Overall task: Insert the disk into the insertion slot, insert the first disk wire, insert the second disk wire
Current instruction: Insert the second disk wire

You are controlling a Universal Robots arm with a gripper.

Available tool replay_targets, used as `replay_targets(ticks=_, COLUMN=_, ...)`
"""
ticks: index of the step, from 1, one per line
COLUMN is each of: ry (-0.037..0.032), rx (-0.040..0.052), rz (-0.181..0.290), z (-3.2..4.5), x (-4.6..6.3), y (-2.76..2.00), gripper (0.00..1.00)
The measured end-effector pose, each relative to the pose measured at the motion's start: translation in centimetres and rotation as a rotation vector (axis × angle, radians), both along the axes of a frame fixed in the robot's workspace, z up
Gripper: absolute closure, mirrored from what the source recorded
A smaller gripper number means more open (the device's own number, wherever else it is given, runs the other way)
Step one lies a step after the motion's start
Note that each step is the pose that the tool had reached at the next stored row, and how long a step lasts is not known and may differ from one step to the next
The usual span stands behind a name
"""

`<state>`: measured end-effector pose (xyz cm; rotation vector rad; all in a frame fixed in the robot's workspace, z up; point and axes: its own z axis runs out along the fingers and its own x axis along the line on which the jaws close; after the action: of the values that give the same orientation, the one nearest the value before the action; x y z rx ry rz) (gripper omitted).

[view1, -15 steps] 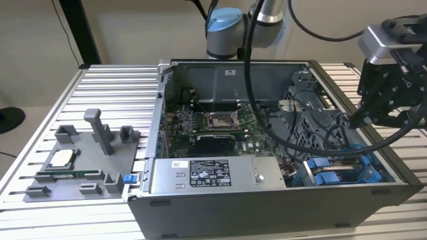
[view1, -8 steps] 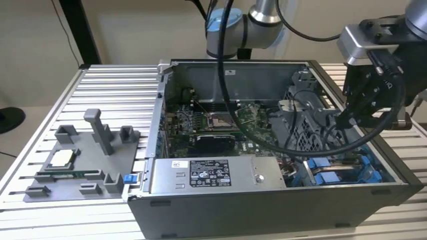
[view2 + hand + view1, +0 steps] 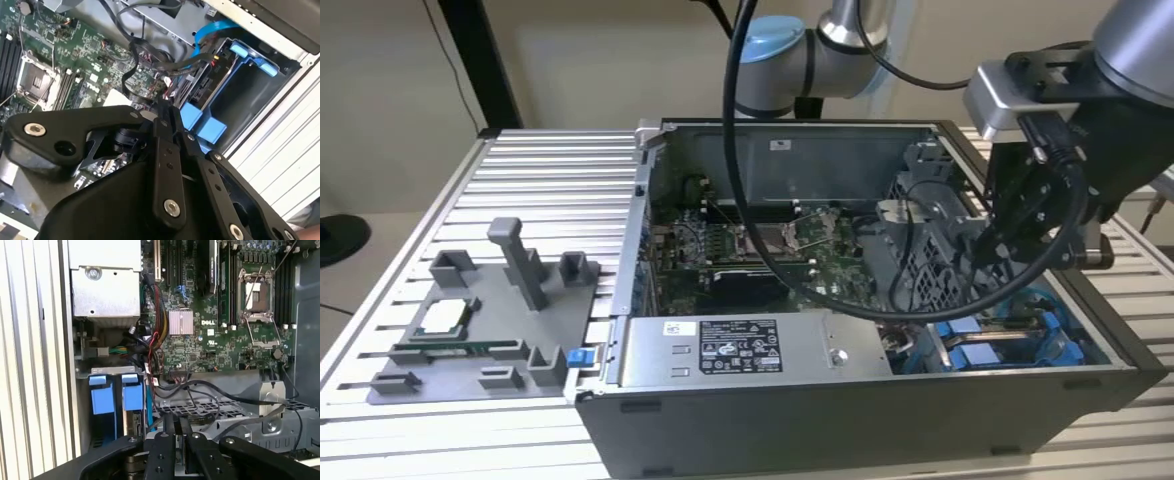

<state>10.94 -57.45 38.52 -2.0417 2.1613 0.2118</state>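
Blue-framed, the flat silver disk (image 3: 206, 82) looks seated in the grey rectangular insertion slot (image 3: 262, 97) just beyond the black gripper (image 3: 162, 106), whose fingers are pressed together beside loose black wires (image 3: 150, 55), seemingly not yet plugged.

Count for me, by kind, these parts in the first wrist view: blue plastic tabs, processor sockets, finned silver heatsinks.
Blue plastic tabs: 4
Processor sockets: 1
Finned silver heatsinks: 1
Total: 6
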Motion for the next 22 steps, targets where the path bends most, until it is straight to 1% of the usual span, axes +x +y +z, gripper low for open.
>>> replay_targets(ticks=4, ry=-0.0005, rx=-0.0042, rz=0.000, z=-0.39, x=-0.06, y=0.00, gripper=1.00)
replay_targets(ticks=19, ry=-0.0006, rx=-0.0041, rz=0.000, z=-0.43, x=-0.07, y=0.00, gripper=1.00)
replay_targets(ticks=22, ry=-0.0016, rx=-0.0040, rz=0.000, z=-0.80, x=-0.06, y=0.00, gripper=1.00)
